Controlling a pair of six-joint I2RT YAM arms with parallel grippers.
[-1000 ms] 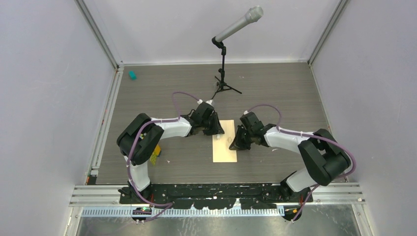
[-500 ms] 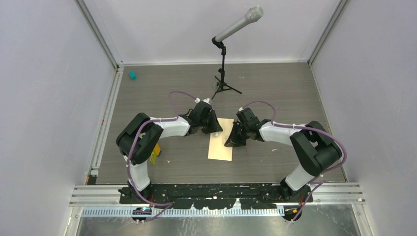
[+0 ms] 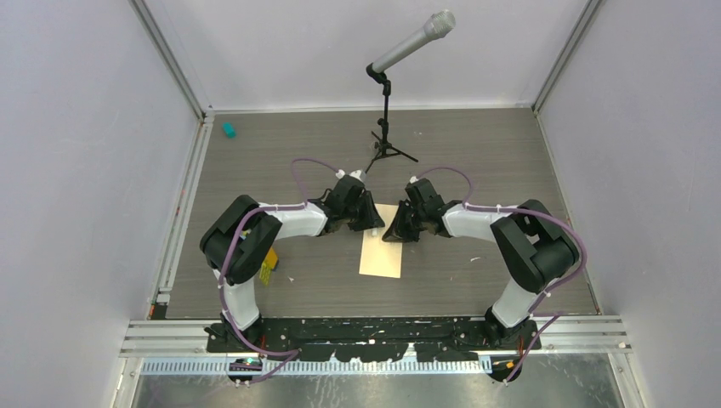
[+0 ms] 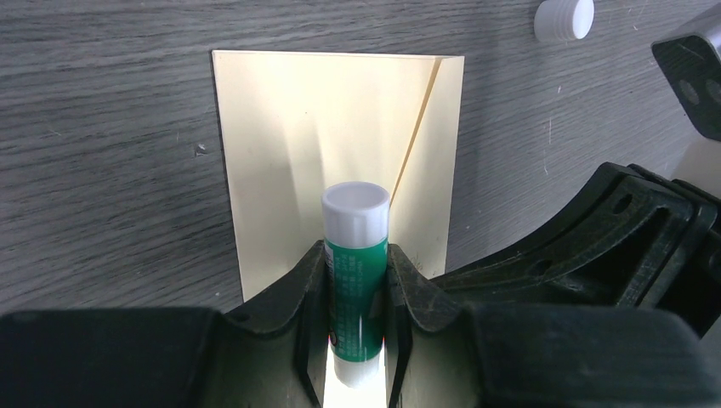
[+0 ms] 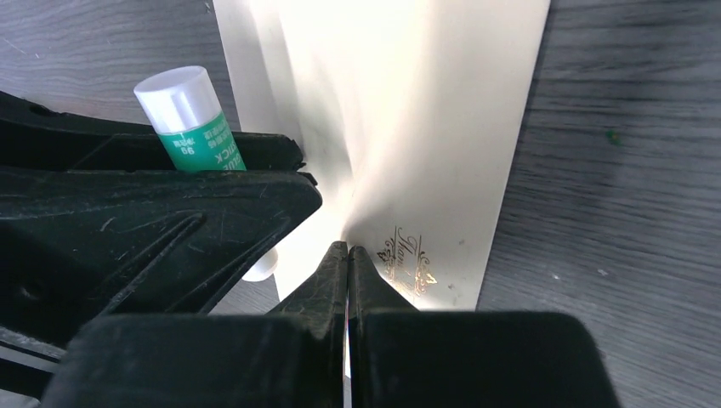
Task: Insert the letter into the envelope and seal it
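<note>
Left arm: elbow out to the left of the envelope (image 3: 380, 255), forearm folded inward, wrist tipped down over the envelope's far end.
Left gripper (image 4: 355, 259): clamped on a green glue stick (image 4: 354, 293), whose white end juts past the fingertips above the paper.
Right arm: mirrored pose, elbow out to the right, wrist low at the same far end.
Right gripper (image 5: 348, 248): fingers pressed together, tips against the envelope beside a gold print. Whether paper is caught between them cannot be told.
Envelope: flat on the table (image 3: 476, 161), its far end covered by both grippers from above.
Letter: cannot be told apart from the envelope.
White cap (image 4: 564, 19): on the table, just beyond the envelope.
</note>
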